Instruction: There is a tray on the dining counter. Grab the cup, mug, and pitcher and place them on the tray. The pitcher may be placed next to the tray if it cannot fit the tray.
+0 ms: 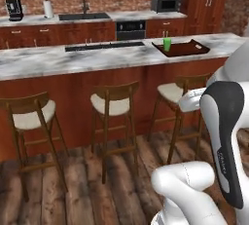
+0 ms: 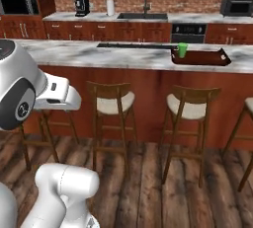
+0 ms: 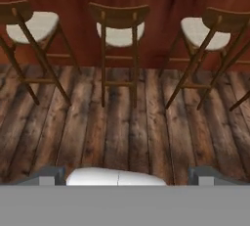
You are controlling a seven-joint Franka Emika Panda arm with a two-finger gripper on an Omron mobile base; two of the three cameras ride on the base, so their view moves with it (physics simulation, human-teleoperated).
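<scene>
Green cup (image 1: pixel 167 44) inside tray (image 1: pixel 187 50) (far beyond spread tool (image 3: pixel 127 173)).

Both base cameras sit behind the arm, well back, looking forward and slightly down at the long worktop (image 1: pixel 97 58) (image 2: pixel 99 54) toward 12 o'clock, one from the left, one from the right. They share the bar stools (image 1: pixel 114 104) (image 2: pixel 113 103) and rear kitchen wall. The hand camera looks down at the wooden floor (image 3: pixel 122 132) and the same stools (image 3: pixel 118 29).
</scene>
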